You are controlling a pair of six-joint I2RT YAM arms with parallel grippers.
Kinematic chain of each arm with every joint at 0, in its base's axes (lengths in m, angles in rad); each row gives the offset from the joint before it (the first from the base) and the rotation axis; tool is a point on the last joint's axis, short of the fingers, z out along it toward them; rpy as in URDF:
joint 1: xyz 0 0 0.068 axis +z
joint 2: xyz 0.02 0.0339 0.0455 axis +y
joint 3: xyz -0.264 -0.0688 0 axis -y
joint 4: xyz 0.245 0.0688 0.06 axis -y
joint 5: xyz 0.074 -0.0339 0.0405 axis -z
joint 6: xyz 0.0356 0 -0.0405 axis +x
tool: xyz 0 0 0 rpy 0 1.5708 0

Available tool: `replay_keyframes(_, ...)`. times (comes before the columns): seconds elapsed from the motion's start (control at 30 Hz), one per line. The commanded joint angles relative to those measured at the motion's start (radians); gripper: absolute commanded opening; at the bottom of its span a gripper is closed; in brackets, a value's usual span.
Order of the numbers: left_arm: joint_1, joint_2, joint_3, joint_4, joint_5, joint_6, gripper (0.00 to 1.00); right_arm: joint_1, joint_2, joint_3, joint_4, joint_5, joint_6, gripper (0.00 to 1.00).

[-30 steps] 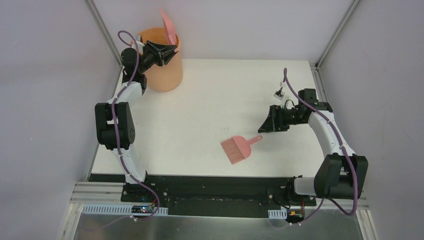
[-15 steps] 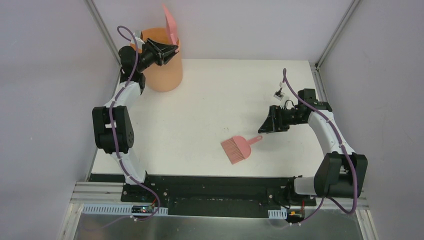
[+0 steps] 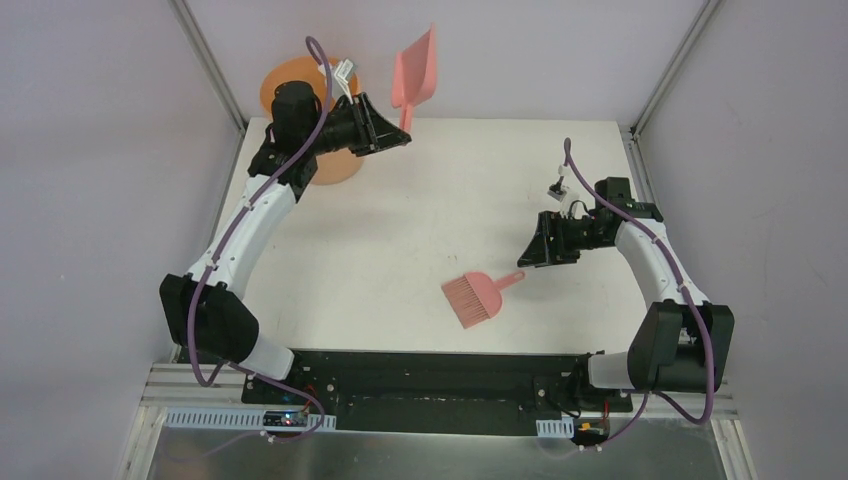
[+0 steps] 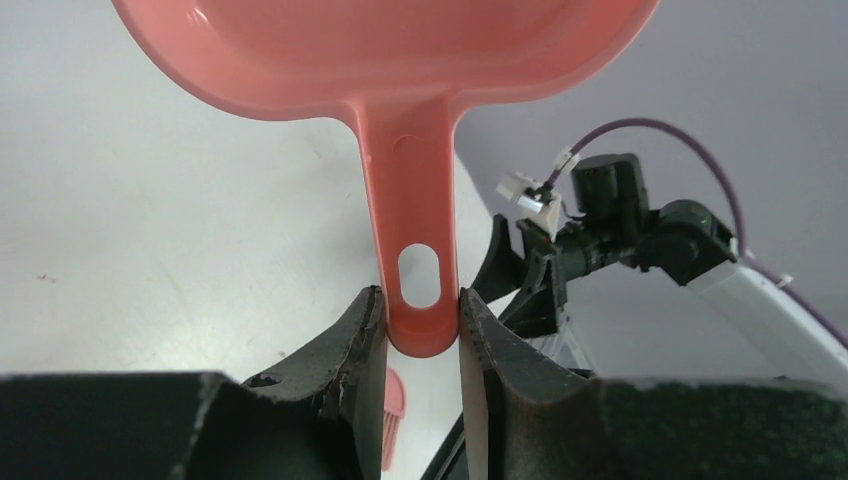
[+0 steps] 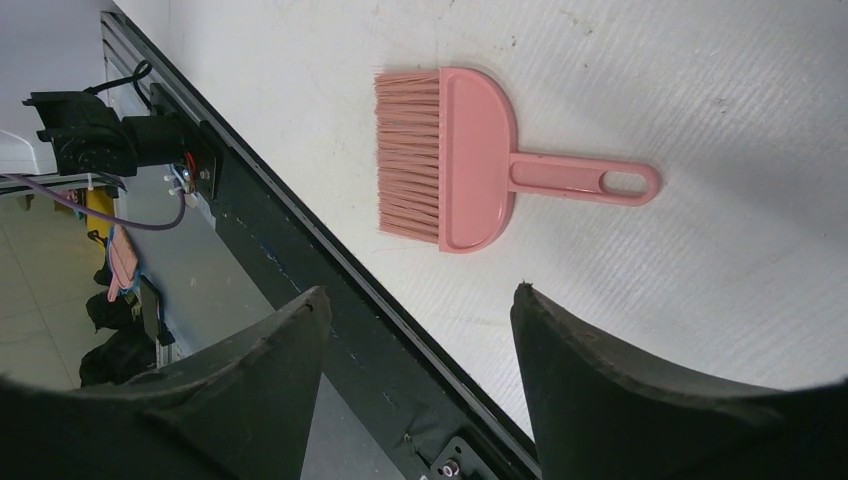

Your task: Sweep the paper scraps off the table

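Observation:
No paper scraps show on the white table (image 3: 430,200); none are in any view. My left gripper (image 3: 400,135) is shut on the handle end of the salmon-pink dustpan (image 3: 414,78), held up in the air at the back, to the right of the orange bucket (image 3: 300,95). In the left wrist view the gripper (image 4: 422,325) pinches the dustpan handle (image 4: 415,210), with the pan tipped upward. My right gripper (image 3: 525,255) is open and empty, just right of the salmon-pink hand brush (image 3: 477,296), which lies flat on the table. In the right wrist view, the gripper (image 5: 418,300) hovers above the brush (image 5: 470,160).
The bucket stands at the table's back left corner, partly hidden by my left arm. Metal frame posts (image 3: 205,60) rise at the back corners. The black front edge (image 3: 420,360) runs along the near side. Grey walls enclose the table.
My left arm has swung right from over the bucket, carrying the dustpan out over the back of the table. The right arm and the brush have not moved.

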Motion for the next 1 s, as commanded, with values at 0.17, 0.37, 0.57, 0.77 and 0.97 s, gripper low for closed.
replay_keyframes(0.17, -0.130, -0.066, 0.012, -0.543, -0.216, 0.407, 0.00, -0.012, -0.023, 0.003, 0.034, 0.014, 0.002, 0.70)
replay_keyframes(0.37, -0.259, -0.111, -0.010, -0.827, -0.434, 0.562, 0.00, -0.013, -0.023, 0.006, 0.037, 0.018, 0.000, 0.70)
replay_keyframes(0.57, -0.380, -0.098, -0.072, -1.009, -0.571, 0.517, 0.00, -0.014, -0.033, 0.002, 0.041, 0.024, 0.002, 0.70)
replay_keyframes(0.77, -0.521, -0.068, -0.129, -1.085, -0.775, 0.420, 0.00, -0.014, -0.023, 0.005, 0.042, 0.027, 0.005, 0.70)
replay_keyframes(0.97, -0.539, -0.036, -0.215, -0.998, -0.877, 0.333, 0.00, -0.014, -0.027, -0.003, 0.049, 0.026, 0.013, 0.70)
